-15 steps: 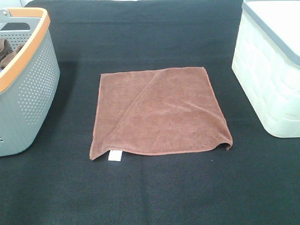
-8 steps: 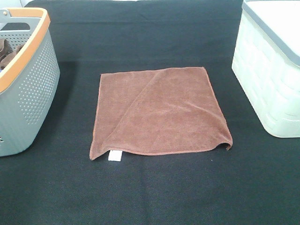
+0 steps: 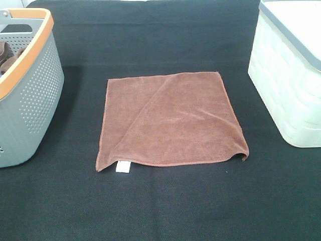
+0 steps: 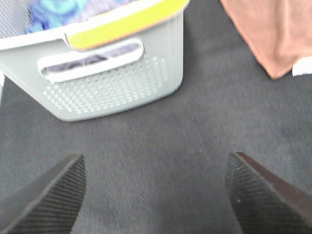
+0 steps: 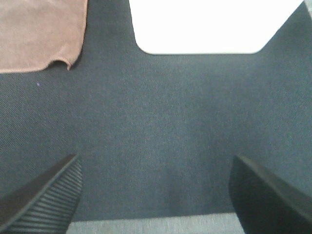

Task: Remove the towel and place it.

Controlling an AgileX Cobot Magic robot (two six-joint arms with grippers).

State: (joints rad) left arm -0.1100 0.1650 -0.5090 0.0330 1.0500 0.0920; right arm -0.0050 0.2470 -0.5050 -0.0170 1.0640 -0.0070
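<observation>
The reddish-brown towel [image 3: 170, 120] lies flat on the black cloth in the middle of the table, one corner folded over, its white tag [image 3: 122, 167] at the near left corner. Its corners also show in the left wrist view [image 4: 265, 31] and the right wrist view [image 5: 39, 31]. Neither gripper shows in the exterior high view. My left gripper [image 4: 155, 195] is open over bare black cloth, between the grey basket and the towel. My right gripper [image 5: 156, 195] is open over bare cloth near the table's front edge, apart from the towel.
A grey perforated basket with an orange rim [image 3: 30, 85] stands at the left and holds cloths; it shows in the left wrist view [image 4: 112, 68]. A white lidded bin [image 3: 288, 75] stands at the right and shows in the right wrist view [image 5: 214, 24].
</observation>
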